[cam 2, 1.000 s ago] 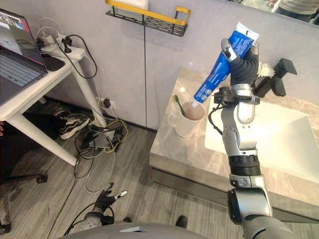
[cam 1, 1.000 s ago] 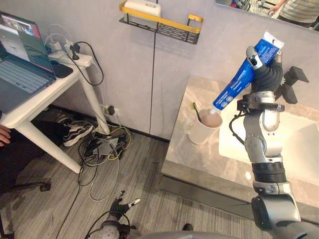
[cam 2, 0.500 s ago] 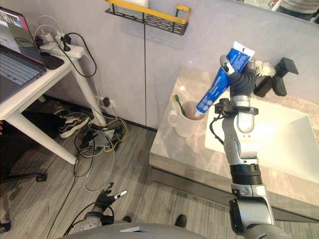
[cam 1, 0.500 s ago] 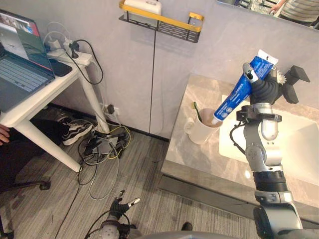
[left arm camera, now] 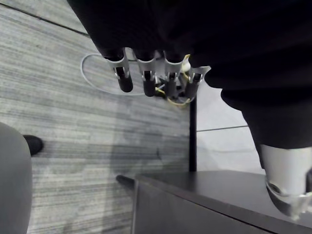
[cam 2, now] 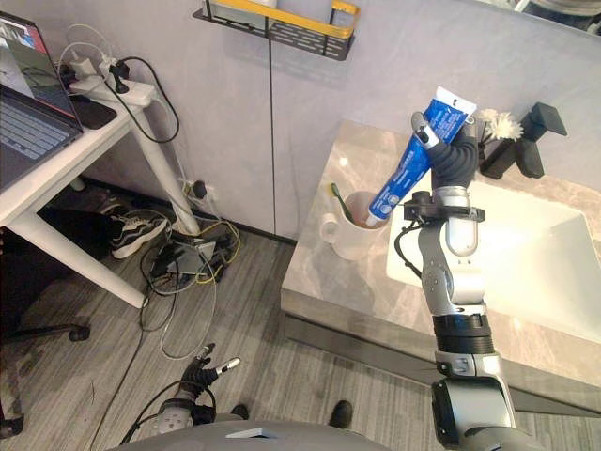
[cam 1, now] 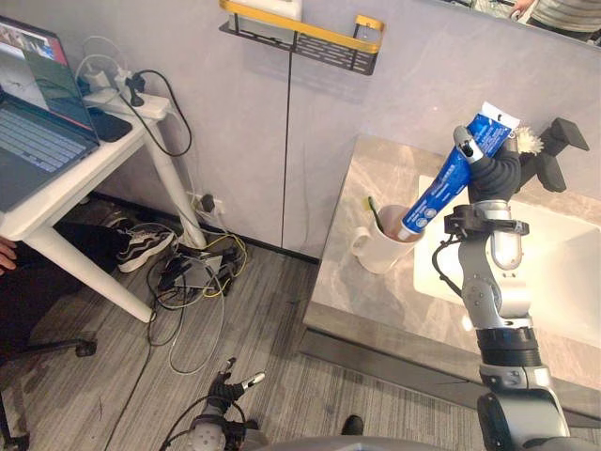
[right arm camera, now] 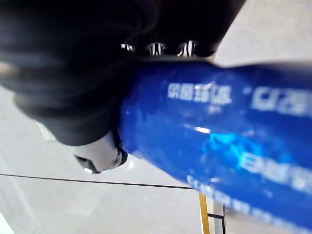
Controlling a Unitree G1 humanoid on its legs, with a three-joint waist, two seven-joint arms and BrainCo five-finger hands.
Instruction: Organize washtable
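My right hand (cam 1: 490,171) is shut on a blue toothpaste tube (cam 1: 439,194), which also shows close up as the blue tube (right arm camera: 219,146) in the right wrist view. The tube slants down to the left, and its white cap end sits at the mouth of a white mug (cam 2: 348,236), by the right rim. A green toothbrush (cam 2: 338,200) leans in that mug. The mug stands on the marble washtable (cam 1: 371,301), left of the sink basin (cam 1: 563,272). My left hand (left arm camera: 146,80) hangs low over the floor with relaxed fingers and holds nothing.
A black faucet (cam 1: 556,150) stands behind the basin. A black and yellow wall shelf (cam 1: 300,33) hangs above the counter's left end. To the left is a white desk (cam 1: 66,193) with a laptop, with cables and shoes (cam 1: 146,249) on the floor.
My right hand has come down with the tube. Its cap end has dropped from above the mug to the mug's mouth. The left hand has not moved.
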